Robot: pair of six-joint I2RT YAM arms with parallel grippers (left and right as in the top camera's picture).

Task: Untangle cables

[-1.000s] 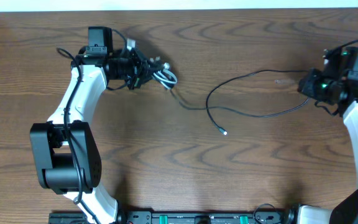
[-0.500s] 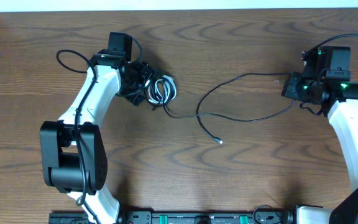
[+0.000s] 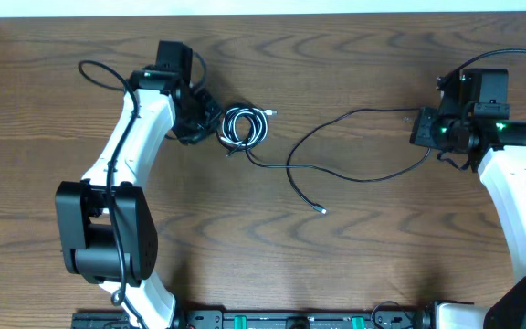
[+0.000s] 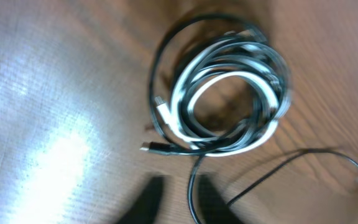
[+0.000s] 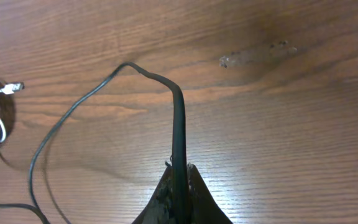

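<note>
A coil of white and black cables (image 3: 243, 128) lies flat on the wooden table, and fills the left wrist view (image 4: 225, 93). My left gripper (image 3: 208, 124) is just left of the coil, nearly shut; one black strand lies on the table below its fingers (image 4: 182, 200). A long black cable (image 3: 354, 114) leaves the coil, loops across the middle and runs to my right gripper (image 3: 425, 129). The right gripper (image 5: 179, 180) is shut on that black cable (image 5: 178, 112). The cable's free plug end (image 3: 323, 209) lies on the table.
The thick black robot wire (image 3: 103, 71) loops beside the left arm. The table's far edge (image 3: 263, 13) runs along the top. A white plug tip (image 5: 14, 87) of the coil shows at the left of the right wrist view.
The coil stayed about where it was; it now lies free, with the left gripper drawn back to its left. The right gripper shifted left with the black cable.
</note>
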